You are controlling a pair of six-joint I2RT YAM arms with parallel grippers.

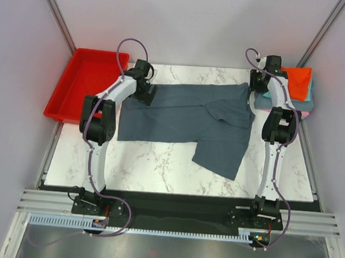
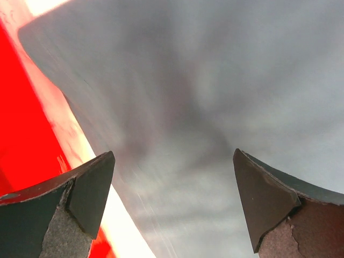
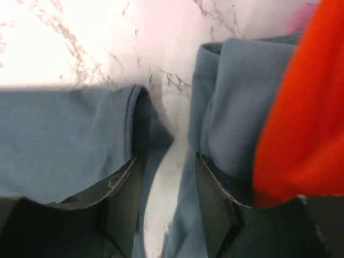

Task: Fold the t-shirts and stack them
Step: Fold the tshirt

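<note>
One large slate blue-grey cloth t-shirt [image 1: 185, 121] lies spread across the white marble table [image 1: 152, 163], with a flap trailing toward the near right. Farther back, we note the left gripper [image 2: 172, 204] over the shirt's far-left corner, jaws wide and empty. The right gripper [image 3: 166, 209] is at the far-right corner, jaws narrowly apart, nothing clamped. Farthest back are a stack of folded cloth shirts [image 1: 295, 85], orange-red on top, at right, and a red plastic tray [image 1: 86, 80] at left.

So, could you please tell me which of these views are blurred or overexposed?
Top external: sharp, evenly lit. Left wrist: the slate blue-grey t-shirt is smeared by blur, the table strip blown out. Right wrist: soft throughout, the table overexposed at upper left.
</note>
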